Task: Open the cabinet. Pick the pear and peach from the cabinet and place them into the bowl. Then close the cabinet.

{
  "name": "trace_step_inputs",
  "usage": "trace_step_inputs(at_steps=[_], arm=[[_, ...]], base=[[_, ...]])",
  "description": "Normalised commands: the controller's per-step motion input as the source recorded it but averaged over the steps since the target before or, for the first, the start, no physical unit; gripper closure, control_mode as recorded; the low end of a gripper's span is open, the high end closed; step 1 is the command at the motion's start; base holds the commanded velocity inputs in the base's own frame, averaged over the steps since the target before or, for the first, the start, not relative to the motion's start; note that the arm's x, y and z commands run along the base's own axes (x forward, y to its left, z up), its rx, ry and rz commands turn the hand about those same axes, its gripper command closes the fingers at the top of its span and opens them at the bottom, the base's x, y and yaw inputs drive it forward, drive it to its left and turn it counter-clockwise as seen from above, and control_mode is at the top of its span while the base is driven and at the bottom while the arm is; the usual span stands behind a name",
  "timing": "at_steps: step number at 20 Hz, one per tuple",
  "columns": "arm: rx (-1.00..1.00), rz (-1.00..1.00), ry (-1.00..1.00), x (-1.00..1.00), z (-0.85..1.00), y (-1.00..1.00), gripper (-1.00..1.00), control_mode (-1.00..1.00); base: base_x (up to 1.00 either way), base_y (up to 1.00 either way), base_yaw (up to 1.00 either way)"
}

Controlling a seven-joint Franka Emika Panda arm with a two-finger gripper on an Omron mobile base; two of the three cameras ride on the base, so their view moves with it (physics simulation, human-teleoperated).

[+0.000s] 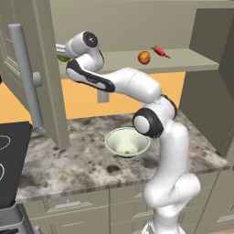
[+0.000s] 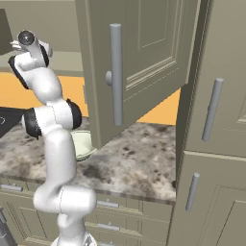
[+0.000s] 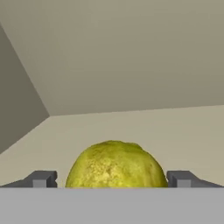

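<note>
We see the gripper [image 3: 113,179] spread wide inside the open cabinet [image 1: 201,64], its fingertips [image 3: 41,178] on either side of the pear [image 3: 114,164], not clamped on it (whether they touch it we cannot tell). The pear sits on the shelf right between the tips. The peach [image 1: 144,57] lies on the same shelf well off to the gripper's side, a red pepper [image 1: 160,51] just past it. The bowl [image 1: 127,142] stands on the counter [image 1: 82,160] well below the gripper.
</note>
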Motion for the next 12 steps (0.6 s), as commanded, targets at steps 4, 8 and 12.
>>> trace_step_inputs(at_steps=[4,8,12], arm=[[0.00,0.00,0.00,0.37,-0.19,0.36,1.00,-1.00],[-0.03,0.00,0.04,-0.05,-0.25,0.00,1.00,-1.00],[0.00,-0.01,0.01,-0.32,-0.14,-0.04,1.00,-1.00]], base=[[0.00,0.00,0.00],[0.00,0.00,0.00],[0.00,0.00,0.00]])
